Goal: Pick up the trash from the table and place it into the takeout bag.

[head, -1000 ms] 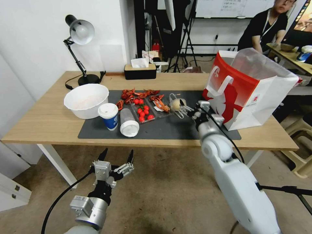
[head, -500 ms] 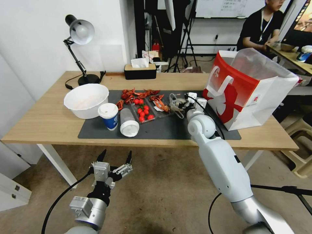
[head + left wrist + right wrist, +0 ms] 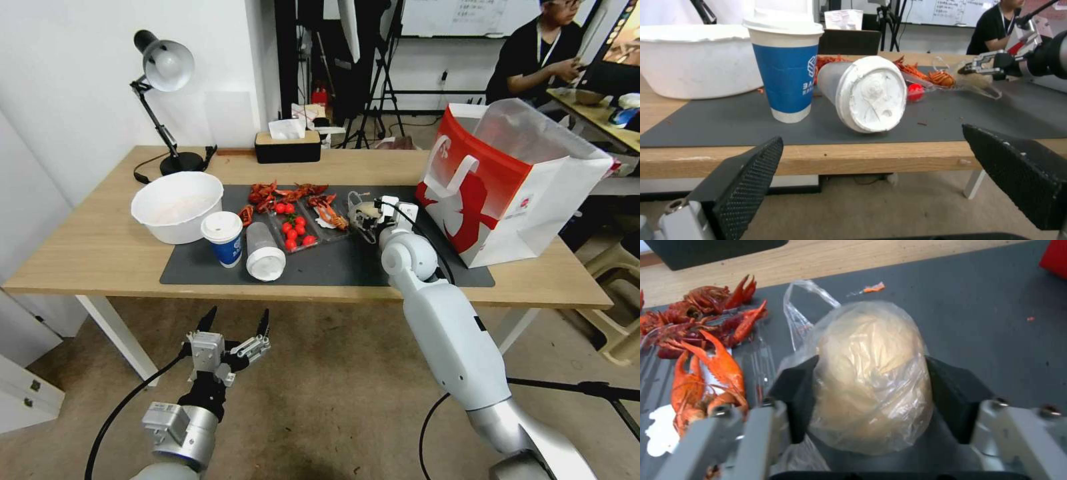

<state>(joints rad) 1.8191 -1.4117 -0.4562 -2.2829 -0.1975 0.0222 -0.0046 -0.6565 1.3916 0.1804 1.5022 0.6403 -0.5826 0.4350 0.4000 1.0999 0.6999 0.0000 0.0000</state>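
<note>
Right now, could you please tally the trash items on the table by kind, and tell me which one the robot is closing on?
Cups: 2, the blue-white paper cup upright, the clear cup on its side.
Bowls: 1, the white bowl.
Bagged buns: 1, the bun, between the right pincer fingers.
Total: 4.
The left pincer hangs open in front of the table edge.

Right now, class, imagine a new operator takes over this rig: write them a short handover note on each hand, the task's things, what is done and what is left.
Right hand: over the dark mat, closing on the bagged bun, pads on both its sides.
Left hand: open, idle in front of the table edge, near table height.
On the mat: blue paper cup upright, clear cup lying on its side. White bowl on the wood beside the mat.
Takeout bag stands open at the table's right end.
Done: bun reached.
Left: bag the bun, cups and bowl.
</note>
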